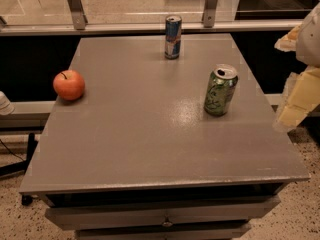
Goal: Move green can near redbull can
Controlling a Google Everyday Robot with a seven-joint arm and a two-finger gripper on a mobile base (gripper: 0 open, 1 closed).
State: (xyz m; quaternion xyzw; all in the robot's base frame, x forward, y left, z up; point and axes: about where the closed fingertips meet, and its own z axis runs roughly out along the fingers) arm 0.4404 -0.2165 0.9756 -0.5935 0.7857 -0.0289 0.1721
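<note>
1. The green can (220, 90) stands upright right of the frame's centre. Its long axis is vertical and its silver top, with the opening, faces up.
2. The redbull can (172, 36) also stands upright, long axis vertical, near the far edge of the tabletop (150, 139) at upper centre. The two cans are well apart, the green one lower and further right in the frame.
3. The tabletop is a flat grey slab with a dull sheen just left of the green can. A red-orange apple (69, 84), stem up, sits near its left edge.
4. Below the front edge is a grey drawer front (165, 215) with a small knob.
5. The floor is speckled stone at the lower corners and paler beyond the far edge. There a horizontal rail (120, 28) runs across, with two metal posts (75, 5) rising from it. Dark panels lie under the rail on both sides.
6. The tool (296, 101) is a pale yellowish shape at the right edge of the frame, off the tabletop's right side. It is level with the green can, to that can's right, near it but not touching. The tool is open; it holds nothing.
</note>
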